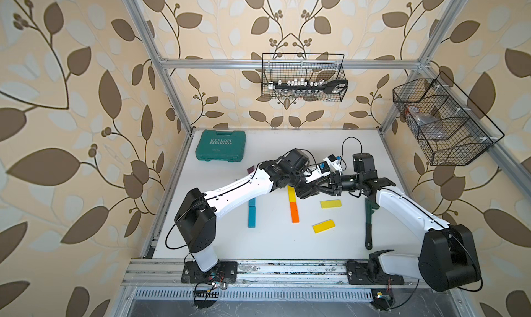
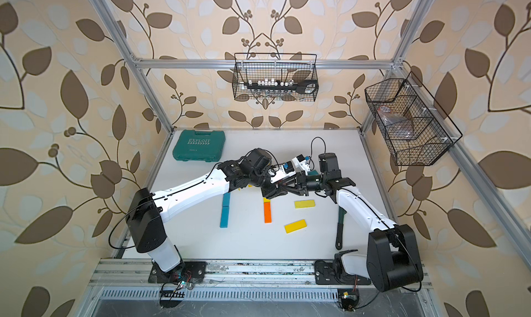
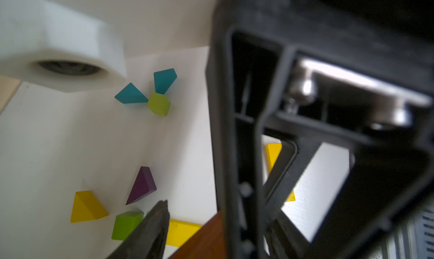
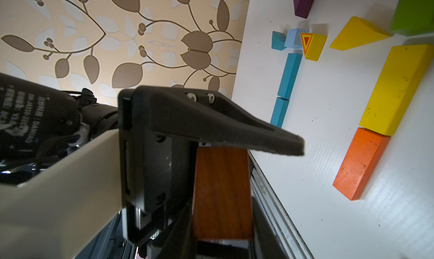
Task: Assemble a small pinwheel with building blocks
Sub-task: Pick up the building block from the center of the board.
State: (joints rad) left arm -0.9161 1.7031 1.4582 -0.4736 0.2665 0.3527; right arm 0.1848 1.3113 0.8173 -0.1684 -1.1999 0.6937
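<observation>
The white table lies under me, and in its far left corner is the teal tool case, closed. Near my right arm the dark green wrench lies flat, its black handle toward the front rail. Over the middle of the table my left gripper and my right gripper meet. My right jaws are clamped on one end of the brown bar and hold it in the air. My left jaws stand apart at its other end: in the left wrist view a gap shows between my finger and the bar. Below, the yellow bar and the orange bar lie end to end, touching. To their left the two teal bars make a second line. To their right lie two yellow slabs, apart from each other. Further back, two teal wedges touch the lime cube with their points. Well apart from these are the purple wedge, the yellow wedge and the green cube, near each other.
</observation>
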